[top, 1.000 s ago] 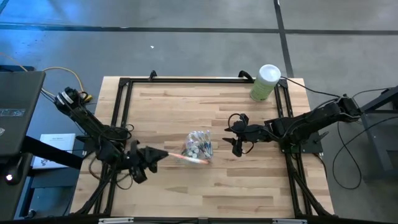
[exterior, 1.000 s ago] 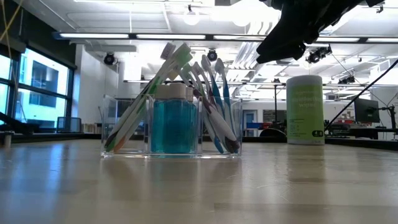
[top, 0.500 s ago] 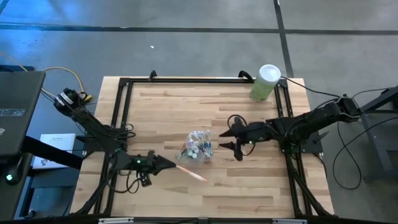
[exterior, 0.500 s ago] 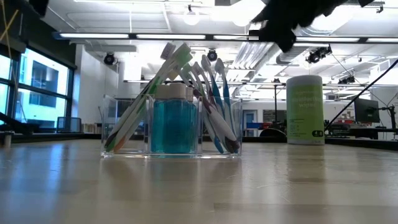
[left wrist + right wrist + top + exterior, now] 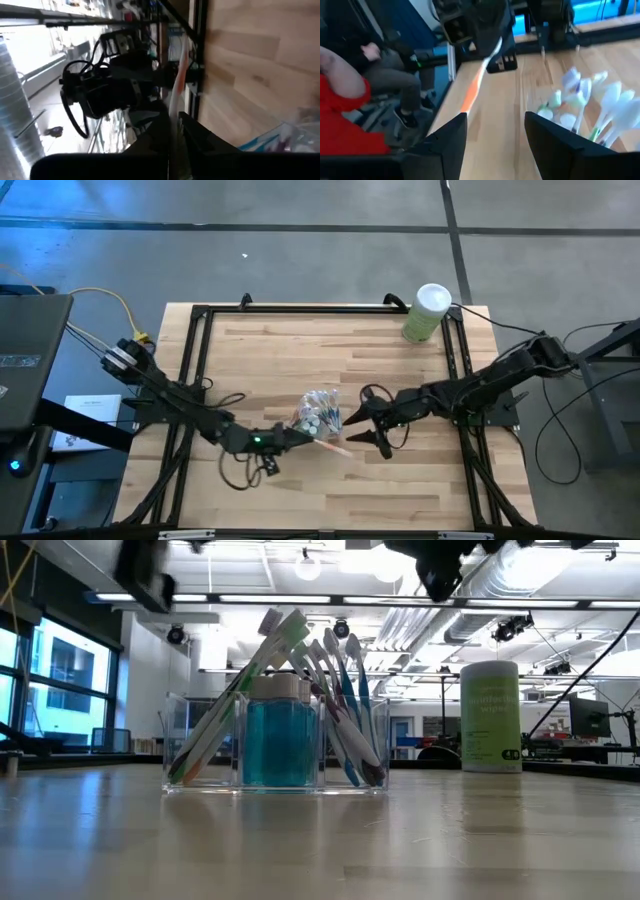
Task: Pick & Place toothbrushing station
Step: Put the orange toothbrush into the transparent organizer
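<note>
- Both grippers have closed in on the holder (image 5: pixel 318 414) mid-tabletop since a second ago.
- Left gripper (image 5: pixel 300 437), fingers clamped on an orange-and-white toothbrush (image 5: pixel 330 445), sits beside it.
- Right gripper (image 5: pixel 362 430) hangs part-open, empty.

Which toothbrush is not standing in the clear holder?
The orange-and-white toothbrush: the left hand holds it in the air beside the clear holder, while all the others lean inside that holder.

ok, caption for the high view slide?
Left claw shut on an orange toothbrush beside the clear holder; open right claw close by.
</note>
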